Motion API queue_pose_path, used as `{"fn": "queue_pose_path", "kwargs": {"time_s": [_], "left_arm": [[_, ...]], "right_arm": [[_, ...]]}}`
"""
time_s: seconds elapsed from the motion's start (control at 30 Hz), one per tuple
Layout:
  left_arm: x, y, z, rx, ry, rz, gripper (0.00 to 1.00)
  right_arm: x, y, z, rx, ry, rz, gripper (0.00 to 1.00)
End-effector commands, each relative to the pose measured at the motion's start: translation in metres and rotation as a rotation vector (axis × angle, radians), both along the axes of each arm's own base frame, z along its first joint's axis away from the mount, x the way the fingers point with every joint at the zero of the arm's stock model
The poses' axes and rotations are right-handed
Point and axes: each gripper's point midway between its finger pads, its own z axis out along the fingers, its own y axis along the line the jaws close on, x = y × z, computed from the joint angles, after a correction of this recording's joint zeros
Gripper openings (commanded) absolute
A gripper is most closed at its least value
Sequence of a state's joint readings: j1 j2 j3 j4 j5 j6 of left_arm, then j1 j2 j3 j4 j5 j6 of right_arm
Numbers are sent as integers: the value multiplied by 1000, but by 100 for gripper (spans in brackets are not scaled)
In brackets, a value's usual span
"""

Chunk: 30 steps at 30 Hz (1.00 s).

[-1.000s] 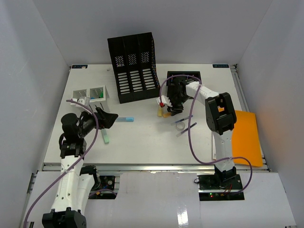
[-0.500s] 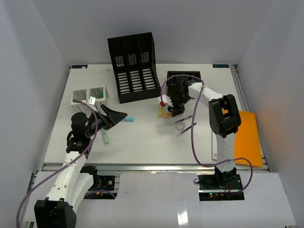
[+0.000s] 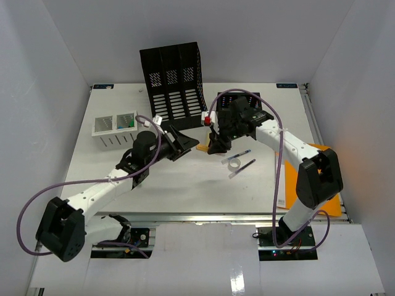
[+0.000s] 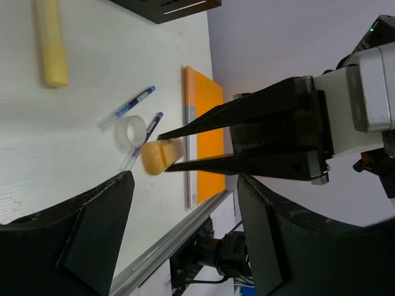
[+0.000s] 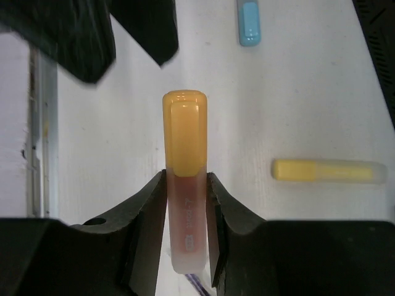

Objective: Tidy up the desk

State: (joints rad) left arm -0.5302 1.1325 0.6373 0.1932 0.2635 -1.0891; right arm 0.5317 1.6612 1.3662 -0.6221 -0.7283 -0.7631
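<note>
Holding: orange highlighter (image 5: 184, 123) is clamped by right gripper (image 5: 185, 177).
Receiver: left gripper (image 3: 182, 142) is spread, nothing grasped.
Handover: cap should be centred between left jaws before release.

Setting: robot lab test cell. White desk (image 3: 185, 191) boxed in by plain white panels (image 3: 43, 92); alu rail (image 3: 203, 216) at front; left arm (image 3: 102, 192) + right arm (image 3: 290, 145) w/ purple cable (image 3: 275, 185); black file rack (image 3: 176, 92) as prop.
</note>
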Motion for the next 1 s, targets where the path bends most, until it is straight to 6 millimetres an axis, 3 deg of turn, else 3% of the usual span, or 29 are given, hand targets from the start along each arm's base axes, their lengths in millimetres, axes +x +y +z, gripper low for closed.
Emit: {"fn": "queue_pose_path", "kwargs": {"time_s": [0.0,0.2,0.57,0.97], "left_arm": [[20,-20,39,-68,-80,50,79],[22,-35,29,-59,-50,41,77],[27,-40,12,-24,10,73,71],[28,-42,15,-28,9,75,41]], "right_arm": [[-7,22,27,125,116,-65,8],[-10,26,37,157,139,-63,8],[-12,26,51,191,117,-62,8],[-16,26,48,198,108,-51,16]]}}
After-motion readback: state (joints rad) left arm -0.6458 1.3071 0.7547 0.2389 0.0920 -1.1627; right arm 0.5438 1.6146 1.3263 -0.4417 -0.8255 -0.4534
